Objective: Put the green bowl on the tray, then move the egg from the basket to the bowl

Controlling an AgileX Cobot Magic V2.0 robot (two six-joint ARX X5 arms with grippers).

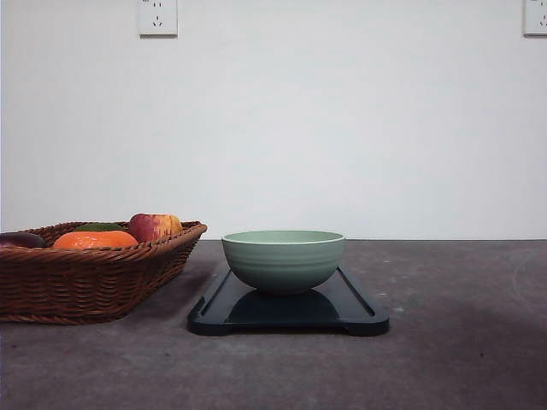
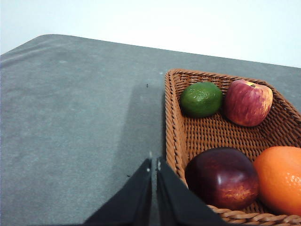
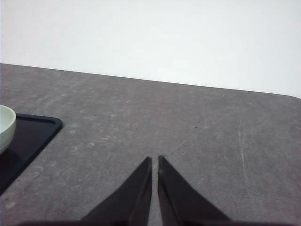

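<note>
Both hands, left hand (image 2: 154,165) and right hand (image 3: 154,160), pressed together, empty; beside left: basket (image 2: 175,127) crowded with apple (image 2: 248,102), lime (image 2: 201,99), orange (image 2: 280,179).

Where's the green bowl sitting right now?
In the front view the green bowl sits upright on the middle of the dark tray, just right of the wicker basket. Its rim also shows in the right wrist view.

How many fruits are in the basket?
4 show: a green lime and a red apple at the far end, a dark red fruit and an orange nearer. Others may be hidden.
</note>
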